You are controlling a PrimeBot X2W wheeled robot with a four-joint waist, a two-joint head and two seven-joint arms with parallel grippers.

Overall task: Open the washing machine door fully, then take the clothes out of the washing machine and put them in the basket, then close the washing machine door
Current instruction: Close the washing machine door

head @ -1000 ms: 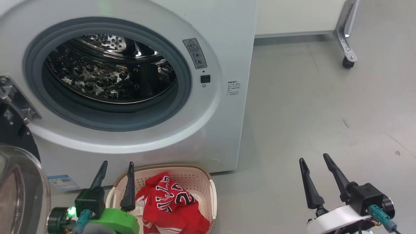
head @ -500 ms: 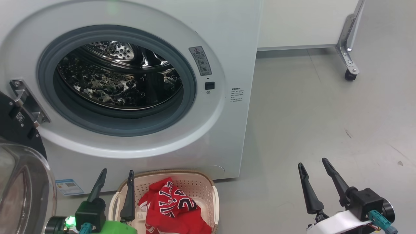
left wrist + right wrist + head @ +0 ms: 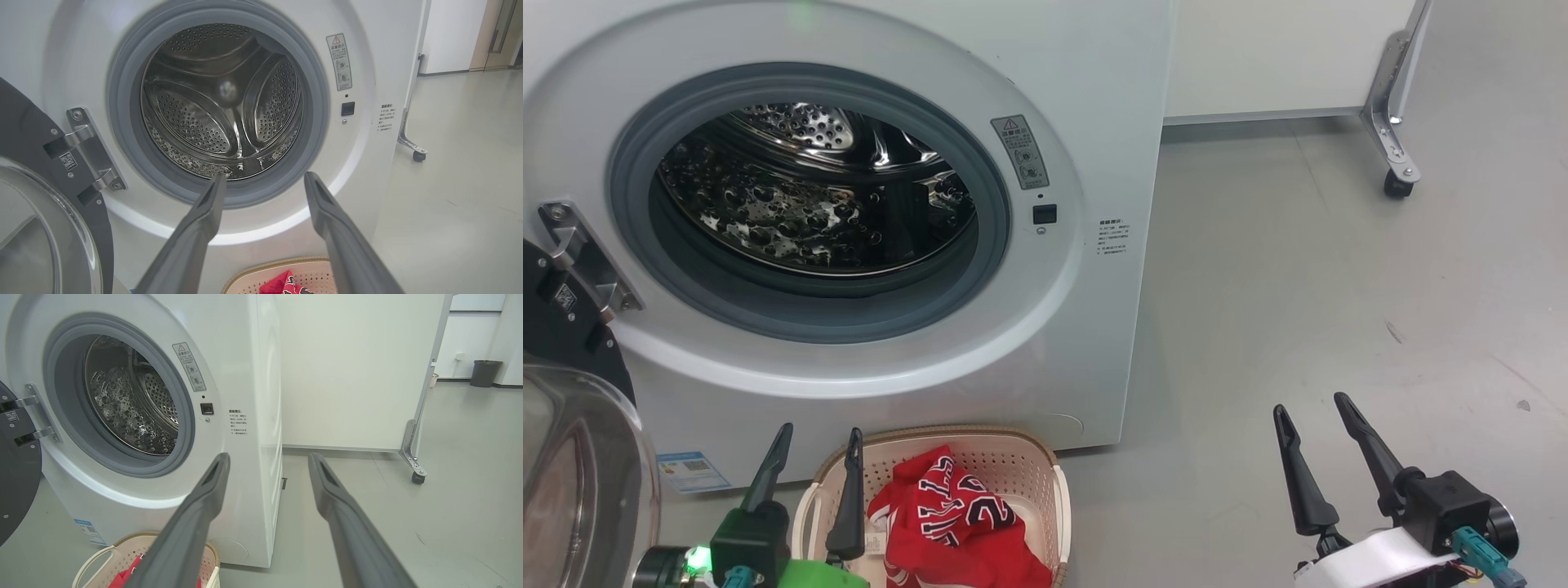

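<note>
Jersey (image 3: 947,514) lying in basket (image 3: 1021,465) beside gaping left pincer (image 3: 820,429).
Right pincer (image 3: 1310,403) is gaping too, both empty; head view is showing jersey's numbers.

Noted the washing machine door (image 3: 572,474), left of the washing machine (image 3: 1094,122), cropped at the view's edge. Found the basket (image 3: 1013,465) and the clothes (image 3: 947,523) below its front cut off underneath. Could not read its warning label (image 3: 1021,153) or blue sticker (image 3: 690,471).

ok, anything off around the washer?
Nothing stands out. The washing machine door hangs open at left, the drum looks empty, the clothes lie in the basket, left hand and right hand open, empty.
</note>
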